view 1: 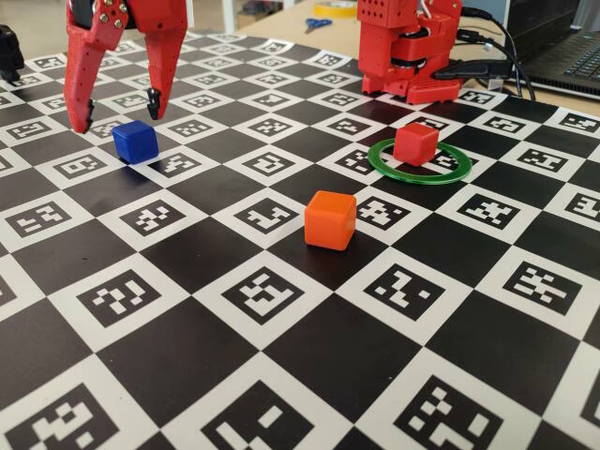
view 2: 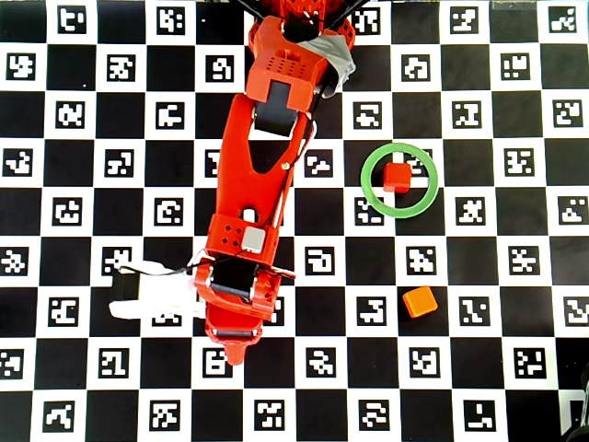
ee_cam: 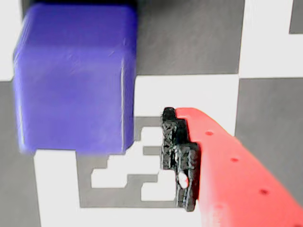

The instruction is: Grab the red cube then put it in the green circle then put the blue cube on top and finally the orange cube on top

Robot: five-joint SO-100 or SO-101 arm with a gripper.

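The blue cube (view 1: 134,141) rests on the checkered mat at the left. My gripper (view 1: 119,117) hangs open just above it, one fingertip on each side, touching nothing. In the wrist view the blue cube (ee_cam: 75,80) fills the upper left, and one black-padded fingertip (ee_cam: 181,156) stands apart to its right. The red cube (view 1: 415,143) sits inside the green circle (view 1: 418,179). In front of them, alone, is the orange cube (view 1: 330,219). From overhead, the arm hides the blue cube; the red cube (view 2: 398,177), green circle (view 2: 398,214) and orange cube (view 2: 420,301) show at the right.
The arm's red base (view 1: 408,52) stands at the back right, with cables and a laptop (view 1: 562,47) beside it. Scissors (view 1: 317,23) lie beyond the mat. A white bundle (view 2: 156,295) sticks out left of the wrist.
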